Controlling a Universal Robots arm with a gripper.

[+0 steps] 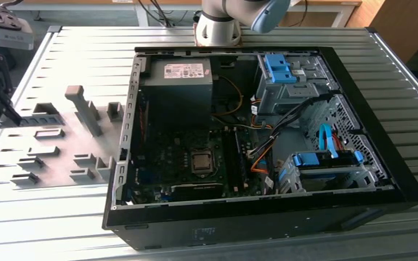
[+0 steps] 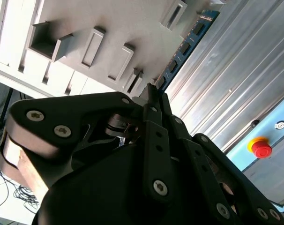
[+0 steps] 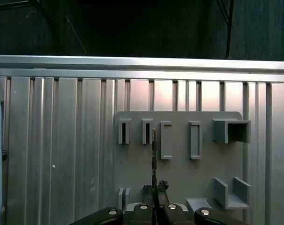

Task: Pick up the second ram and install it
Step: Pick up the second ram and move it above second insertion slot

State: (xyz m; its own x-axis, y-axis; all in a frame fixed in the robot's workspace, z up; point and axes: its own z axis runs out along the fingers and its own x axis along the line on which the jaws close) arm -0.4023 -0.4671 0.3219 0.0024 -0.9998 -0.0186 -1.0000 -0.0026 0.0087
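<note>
The gripper [image 2: 151, 93] is seen clenched on the second ram [image 2: 185, 47], which is pinched by its flat faces; in the second wrist view the blue board w/ dark chips runs out beyond the gripper's tip, and in the first wrist view it is seen edge-on; the stick is held over the grey fixture plate [image 3: 179, 173], near its row of slots, though whether its edge is clear of a slot can't be told; the plate lies on the ribbed metal surface [image 3: 62, 154]; in the exterior view the gripper is found at the exterior view's left, well apart from the open PC case [image 1: 405, 190]; the pick-up step is judged to be in hand, install not yet done; the next move is judged to call for a firm grip, the stick held square, the case wall cleared, and the edge lined up w/ the long mem slots [image 1: 232, 157] beside the CPU socket [image 1: 202, 162] before any press.
</note>
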